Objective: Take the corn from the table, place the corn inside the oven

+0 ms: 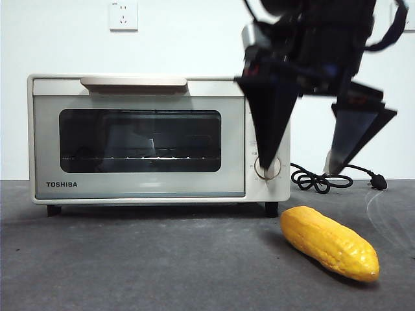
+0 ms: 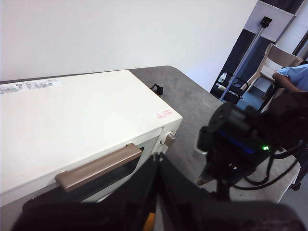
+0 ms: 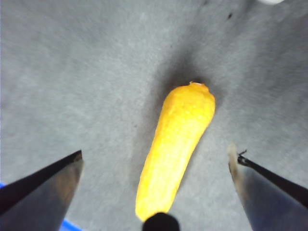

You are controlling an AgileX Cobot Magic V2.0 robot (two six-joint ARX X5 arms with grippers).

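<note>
While the right hand (image 1: 303,170) hangs spread wide above the corn (image 1: 329,242), touching nothing, the cob lies on the worktop (image 1: 142,265) at about 4 o'clock from the closed oven (image 1: 159,137). Left hand (image 2: 158,192) looks pressed together over the oven top.

Probably lab, bare wall (image 1: 65,52), tripod (image 2: 245,55)

White wall socket (image 1: 123,15); chair (image 2: 274,60); seated person (image 2: 293,77).
</note>
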